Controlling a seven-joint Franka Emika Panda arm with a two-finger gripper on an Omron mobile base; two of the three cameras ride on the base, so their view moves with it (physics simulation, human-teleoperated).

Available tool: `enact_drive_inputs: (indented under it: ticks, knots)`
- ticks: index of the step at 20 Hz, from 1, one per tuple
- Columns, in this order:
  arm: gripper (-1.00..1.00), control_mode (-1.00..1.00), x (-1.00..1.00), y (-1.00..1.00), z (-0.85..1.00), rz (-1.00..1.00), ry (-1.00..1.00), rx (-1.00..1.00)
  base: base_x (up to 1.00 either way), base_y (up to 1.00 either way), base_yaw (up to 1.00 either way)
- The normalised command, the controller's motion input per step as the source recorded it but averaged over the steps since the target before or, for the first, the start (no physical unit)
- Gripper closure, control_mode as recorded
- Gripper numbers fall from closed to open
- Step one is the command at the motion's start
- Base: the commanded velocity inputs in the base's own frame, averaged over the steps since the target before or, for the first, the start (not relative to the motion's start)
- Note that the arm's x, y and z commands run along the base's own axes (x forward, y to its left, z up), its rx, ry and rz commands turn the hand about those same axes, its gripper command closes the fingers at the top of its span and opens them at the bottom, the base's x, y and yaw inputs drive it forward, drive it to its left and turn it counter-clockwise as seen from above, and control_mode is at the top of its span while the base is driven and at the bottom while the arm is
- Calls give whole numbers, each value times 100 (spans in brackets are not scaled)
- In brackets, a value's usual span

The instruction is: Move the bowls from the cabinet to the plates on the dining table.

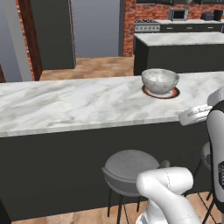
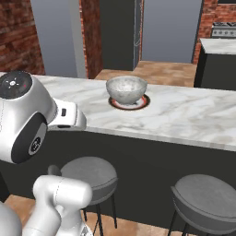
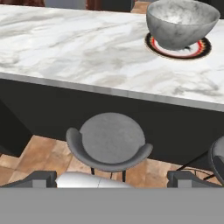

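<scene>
Here the gripper (image 3: 112, 180) hangs low over a grey stool (image 3: 109, 144), fingers spread wide and empty. Farther off, the marbled bowl (image 3: 181, 22) sits on a plate (image 3: 178, 47) on the dining table (image 3: 65, 43) — probably stiff, slick, breakable; best pinched at the rim.

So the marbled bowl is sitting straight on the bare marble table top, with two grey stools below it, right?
Not quite. The marbled bowl sits on a plate with a red-and-dark rim, not on the bare dining table; the hand view shows it plainly. The two grey stools below are right.
</scene>
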Motion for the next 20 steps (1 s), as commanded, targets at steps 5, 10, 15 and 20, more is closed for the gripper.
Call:
enact_drive_inputs:
  ticks: [5, 10, 15, 20]
  knots:
    - [-100, 100, 0, 0, 0, 0, 0, 0, -39, -3, 0]
    - [-100, 100, 0, 0, 0, 0, 0, 0, -97, -32, 0]
    - [-100, 100, 0, 0, 0, 0, 0, 0, -98, -43, 0]
    - [-100, 100, 0, 0, 0, 0, 0, 0, -74, -62, 0]
